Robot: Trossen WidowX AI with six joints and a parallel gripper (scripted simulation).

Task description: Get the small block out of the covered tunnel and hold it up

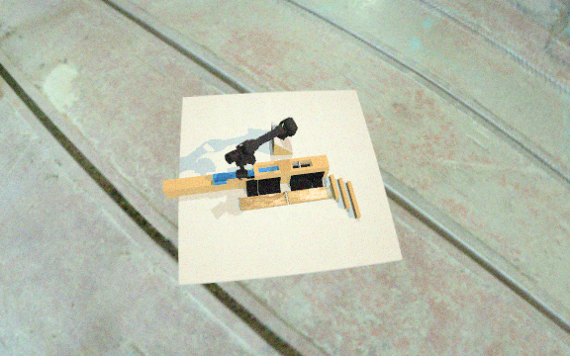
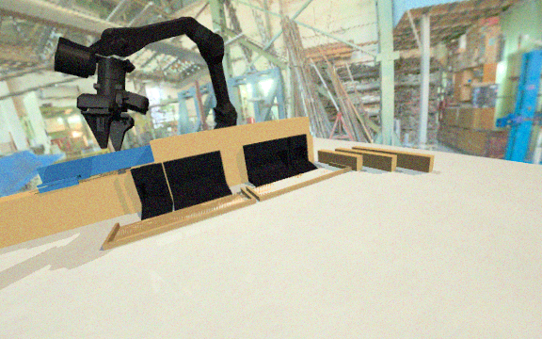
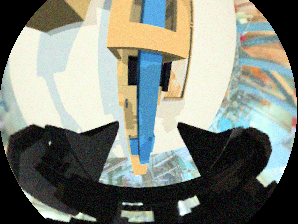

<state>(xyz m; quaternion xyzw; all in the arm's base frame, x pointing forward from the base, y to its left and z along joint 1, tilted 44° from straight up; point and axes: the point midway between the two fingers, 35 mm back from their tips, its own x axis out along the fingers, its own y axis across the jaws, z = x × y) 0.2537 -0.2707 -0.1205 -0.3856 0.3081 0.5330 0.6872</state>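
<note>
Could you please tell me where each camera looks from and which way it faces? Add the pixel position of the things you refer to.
Top: high above, looking down on the pale square table (image 1: 285,247); the black arm (image 1: 263,139) (image 2: 158,35) shows.
Exterior: low beside the table, looking across it; arm and open black tool (image 2: 111,141) (image 3: 149,124) show.
Wrist: on the arm, facing past both fingers along the long blue bar (image 1: 223,178) (image 2: 97,165) (image 3: 149,95).
Top and exterior share three loose wooden strips.

And there's the arm (image 1: 257,143) (image 2: 158,37), arched high, wrist (image 2: 111,75) turned straight down, and the gripper (image 1: 240,173) (image 2: 111,147) (image 3: 149,124) is wide open, fingertips pointing down!
</note>
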